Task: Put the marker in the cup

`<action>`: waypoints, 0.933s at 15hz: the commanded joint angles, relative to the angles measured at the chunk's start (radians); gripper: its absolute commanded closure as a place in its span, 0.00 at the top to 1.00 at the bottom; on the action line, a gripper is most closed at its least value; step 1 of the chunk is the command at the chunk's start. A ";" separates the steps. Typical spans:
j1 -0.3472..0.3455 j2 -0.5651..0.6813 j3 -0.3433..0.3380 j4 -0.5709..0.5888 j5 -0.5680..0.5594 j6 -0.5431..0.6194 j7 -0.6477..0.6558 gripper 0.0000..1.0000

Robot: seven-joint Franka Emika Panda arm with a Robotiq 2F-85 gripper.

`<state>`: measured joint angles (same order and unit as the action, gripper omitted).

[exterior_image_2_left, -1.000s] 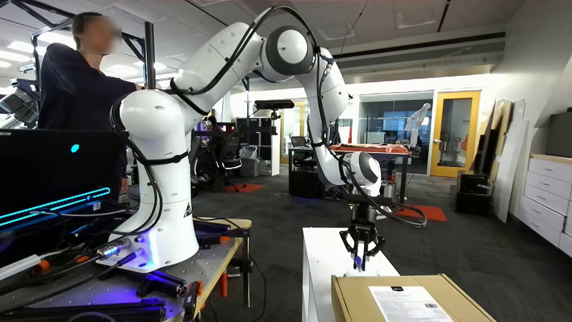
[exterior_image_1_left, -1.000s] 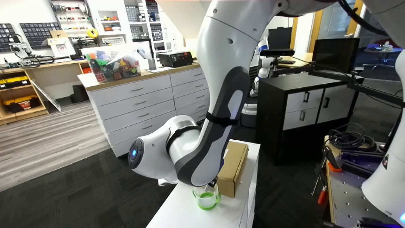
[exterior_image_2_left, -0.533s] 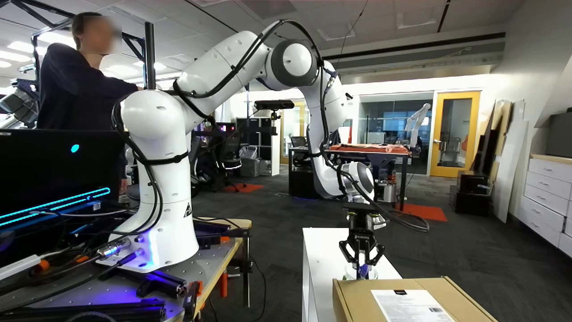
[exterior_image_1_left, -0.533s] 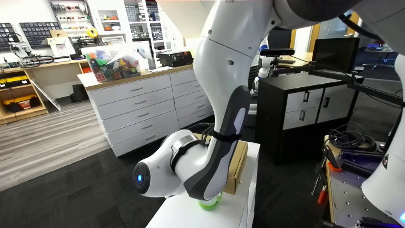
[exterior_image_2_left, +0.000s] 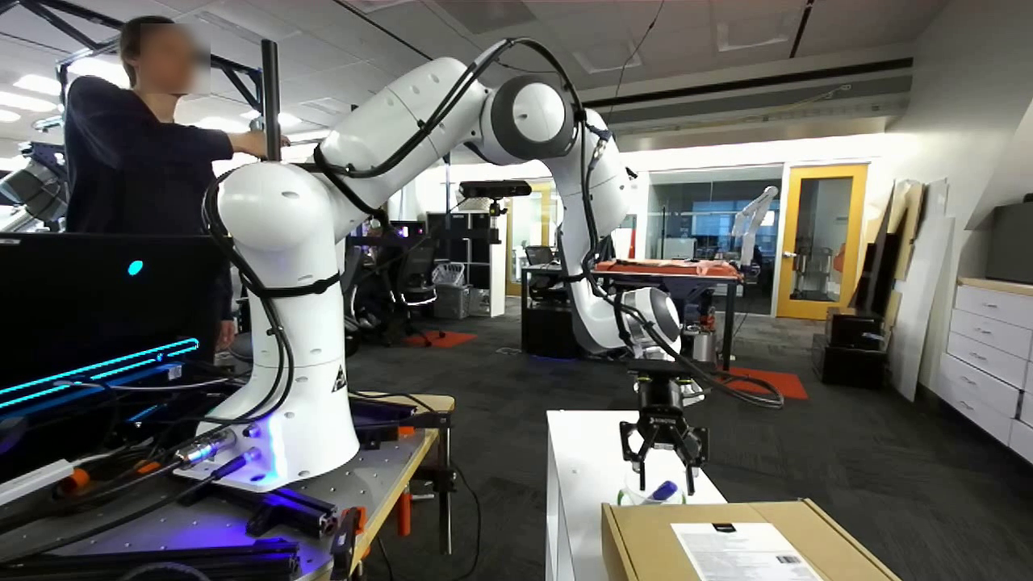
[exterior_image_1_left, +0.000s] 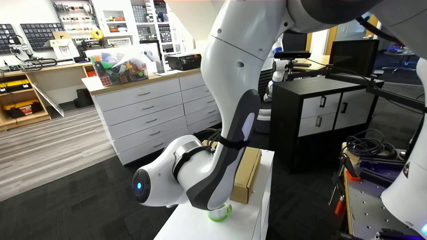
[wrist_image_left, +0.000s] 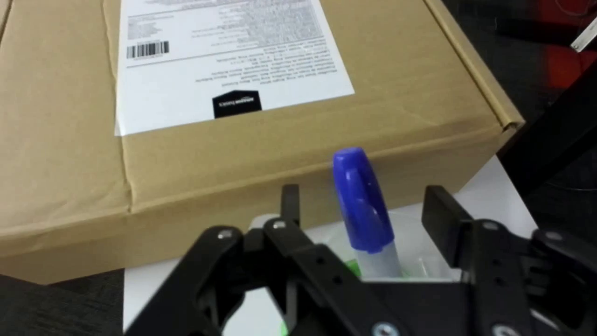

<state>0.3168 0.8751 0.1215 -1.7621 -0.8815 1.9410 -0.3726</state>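
The marker (wrist_image_left: 366, 205), with a blue cap and whitish barrel, leans between the spread fingers of my gripper (wrist_image_left: 364, 210), touching neither pad in the wrist view. Its barrel goes down into the cup (exterior_image_1_left: 219, 212), a clear one with green base and handles; the lower end is hidden behind the gripper body. In an exterior view the gripper (exterior_image_2_left: 667, 486) hangs open just above the cup (exterior_image_2_left: 633, 498), and the tilted blue cap of the marker (exterior_image_2_left: 663, 491) shows at the rim. The arm covers the gripper and marker in an exterior view where the cup shows partly.
A tan cardboard box (wrist_image_left: 233, 154) with a white label (wrist_image_left: 224, 60) lies right beside the cup on the white cabinet top (exterior_image_1_left: 200, 230). The robot's own mounting table (exterior_image_2_left: 395, 452) stands apart from the cabinet. A person (exterior_image_2_left: 145, 145) is behind the robot base.
My gripper has come down over the cup with the marker and then opened. The marker, earlier pinched between the fingers, now leans free in the cup. Lately the gripper has shifted slightly.
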 commanded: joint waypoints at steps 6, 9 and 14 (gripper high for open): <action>-0.139 -0.113 0.039 -0.002 0.134 0.007 -0.034 1.00; -0.228 -0.182 0.041 -0.024 0.266 0.040 -0.068 1.00; -0.348 -0.269 0.018 -0.066 0.499 0.089 -0.129 1.00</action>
<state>0.0335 0.6873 0.1408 -1.7457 -0.4947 1.9723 -0.4732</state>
